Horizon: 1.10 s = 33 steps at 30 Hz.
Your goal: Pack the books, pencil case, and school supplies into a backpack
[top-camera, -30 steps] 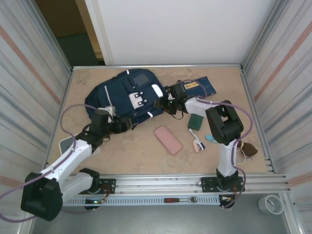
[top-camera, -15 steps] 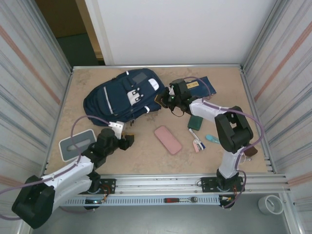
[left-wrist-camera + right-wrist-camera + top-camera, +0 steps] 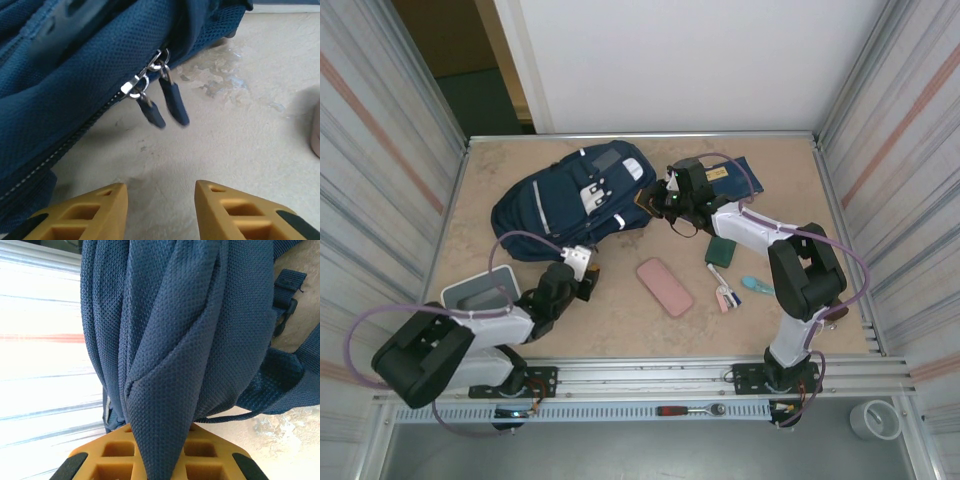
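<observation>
Packing looks unstarted: backpack [image 3: 560,205] seems zipped, while book [image 3: 725,176], pink case [image 3: 664,287] and pens [image 3: 723,290] lie on the table [image 3: 790,205]. Right hand [image 3: 157,450] clamps backpack fabric. Left hand [image 3: 160,200], empty with fingers apart, faces the zipper pulls [image 3: 165,102].

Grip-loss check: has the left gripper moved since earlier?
Yes. The left gripper pulled back toward the near table edge, off the large navy fabric backpack, now level with the unmoved pink oblong case.
</observation>
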Each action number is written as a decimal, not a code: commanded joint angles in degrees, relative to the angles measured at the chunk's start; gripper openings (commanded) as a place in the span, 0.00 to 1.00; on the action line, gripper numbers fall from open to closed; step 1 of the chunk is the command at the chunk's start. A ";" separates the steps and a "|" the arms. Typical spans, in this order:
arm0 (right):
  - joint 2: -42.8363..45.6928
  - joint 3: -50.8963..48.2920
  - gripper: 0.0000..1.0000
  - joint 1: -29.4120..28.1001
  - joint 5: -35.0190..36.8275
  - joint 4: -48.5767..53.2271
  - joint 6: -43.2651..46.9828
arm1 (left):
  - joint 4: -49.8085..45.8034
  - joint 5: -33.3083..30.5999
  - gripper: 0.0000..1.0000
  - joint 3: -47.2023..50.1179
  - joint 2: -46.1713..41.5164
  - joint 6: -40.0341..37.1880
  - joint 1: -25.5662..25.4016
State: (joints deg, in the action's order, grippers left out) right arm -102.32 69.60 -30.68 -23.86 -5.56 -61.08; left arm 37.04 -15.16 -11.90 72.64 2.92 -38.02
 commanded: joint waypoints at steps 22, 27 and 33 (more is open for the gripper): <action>3.88 0.36 0.00 0.27 -1.11 -2.44 2.10 | 6.98 -7.84 0.19 -3.22 2.37 -1.96 0.82; 3.27 0.36 0.00 0.66 -1.21 -2.28 2.44 | 5.95 -6.29 0.05 -2.11 0.63 -0.59 2.33; 3.66 0.31 0.00 2.08 -0.46 -0.61 3.85 | 2.01 -3.61 0.00 -0.70 -4.15 2.27 4.32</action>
State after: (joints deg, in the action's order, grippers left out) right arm -102.28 69.58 -30.04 -23.83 -4.29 -60.03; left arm 41.19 -18.94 -13.54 71.50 2.46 -35.18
